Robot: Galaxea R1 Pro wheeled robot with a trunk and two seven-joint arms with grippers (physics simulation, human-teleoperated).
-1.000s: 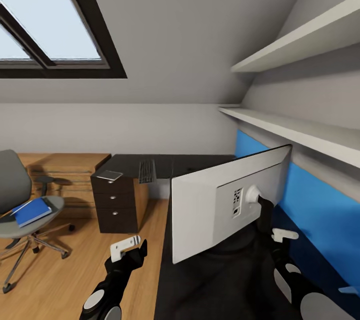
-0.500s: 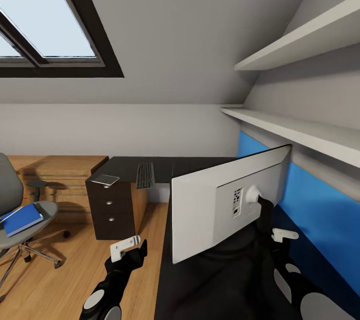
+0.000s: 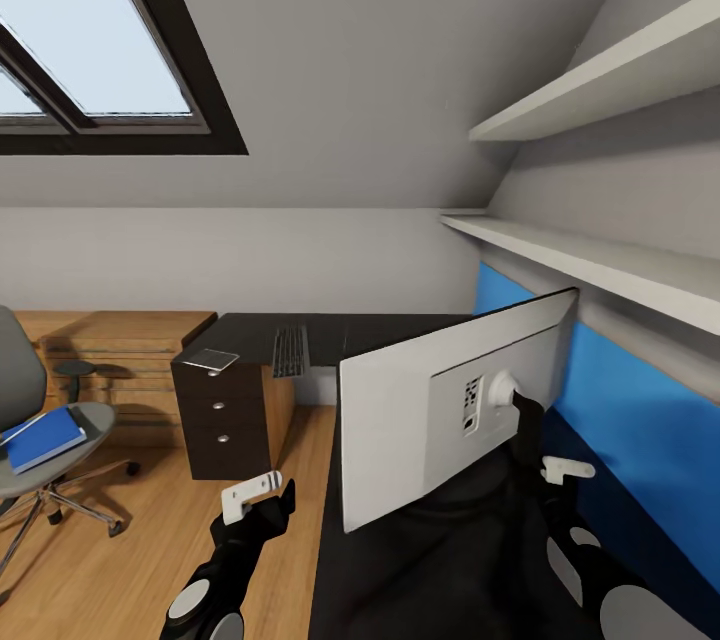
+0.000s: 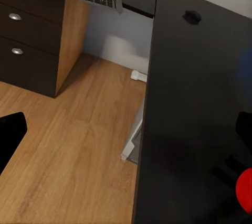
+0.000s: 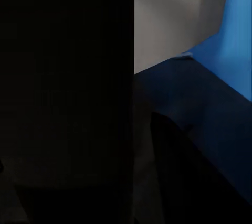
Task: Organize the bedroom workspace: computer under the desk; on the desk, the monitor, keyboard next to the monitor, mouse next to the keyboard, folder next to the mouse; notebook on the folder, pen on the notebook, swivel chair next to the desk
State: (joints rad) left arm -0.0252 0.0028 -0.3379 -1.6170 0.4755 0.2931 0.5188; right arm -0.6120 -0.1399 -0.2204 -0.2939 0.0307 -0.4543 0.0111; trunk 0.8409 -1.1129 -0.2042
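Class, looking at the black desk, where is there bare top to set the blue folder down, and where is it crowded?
Bare top on the desk lies between the keyboard and the blue wall panel, beyond the monitor. The near stretch is crowded by the monitor and its stand. The drawer-unit end holds the notebook.

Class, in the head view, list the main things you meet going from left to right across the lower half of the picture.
Swivel chair with the folder on its seat → drawer unit with the notebook on top → keyboard → monitor → blue wall panel.
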